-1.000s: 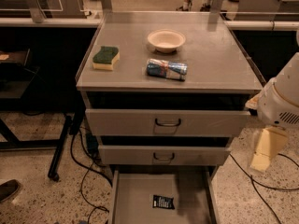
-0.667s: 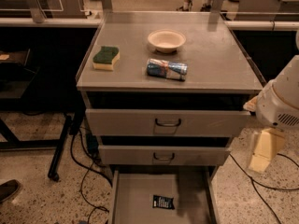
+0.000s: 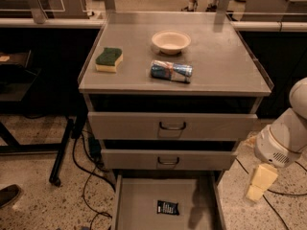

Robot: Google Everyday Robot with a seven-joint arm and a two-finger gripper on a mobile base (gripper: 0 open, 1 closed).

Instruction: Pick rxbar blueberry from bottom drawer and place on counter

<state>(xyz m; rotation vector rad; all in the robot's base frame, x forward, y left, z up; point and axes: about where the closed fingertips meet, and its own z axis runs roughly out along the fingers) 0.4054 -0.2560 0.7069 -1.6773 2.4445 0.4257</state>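
The rxbar blueberry (image 3: 168, 207), a small dark navy wrapper with white lettering, lies flat on the grey floor of the pulled-out bottom drawer (image 3: 134, 200), near its middle. The counter (image 3: 220, 61) is the grey cabinet top above. My gripper (image 3: 259, 185) hangs at the right of the cabinet, beside the bottom drawer's right wall and apart from the bar. Its pale yellow fingers point down.
On the counter lie a green and yellow sponge (image 3: 109, 60), a beige bowl (image 3: 171, 41) and a shiny blue-silver can (image 3: 171, 71). Two upper drawers (image 3: 172, 126) with loop handles are partly open. Cables run over the floor at the left (image 3: 81, 176).
My arm has shifted slightly left and down toward the drawer's right side. The bar and the things on the counter have not moved.
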